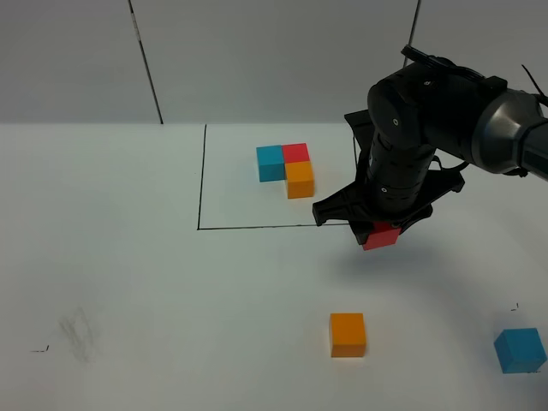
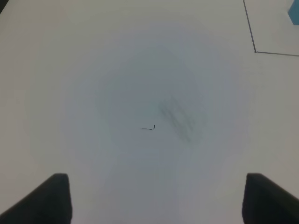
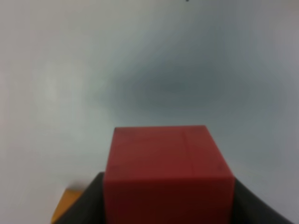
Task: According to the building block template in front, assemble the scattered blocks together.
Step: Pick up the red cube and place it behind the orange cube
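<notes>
Right wrist view has the right tool [image 3: 168,210] clamped on the red block [image 3: 168,172], dark fingers against two opposite sides and the cube sitting square between them. From the high camera the block [image 1: 382,236] hangs clear of the desk [image 1: 171,300], roughly over the front line of the drawn frame [image 1: 202,180] near its right corner. The main danger is where it gets put down. The template [image 1: 287,169] lies inside that frame, near the tool, and a release here would leave the red cube in the wrong area or crowd the model trio. The orange block [image 1: 348,334] sits on open desk nearer the front, and the blue block [image 1: 520,350] lies well apart at the far right. The red cube has to land flush against the orange one. Coming down too close could let the wide fingers or the cube's edge shove the orange cube askew. Coming down tilted or twisted would leave a gap or a crooked joint. A smooth matte cube held on two faces could also turn in the grip if it catches the desk or a neighbour, though I cannot judge how firm the clamp is. The left tool [image 2: 159,198] has its fingers wide apart over bare desk, holding nothing, so it poses little risk.
</notes>
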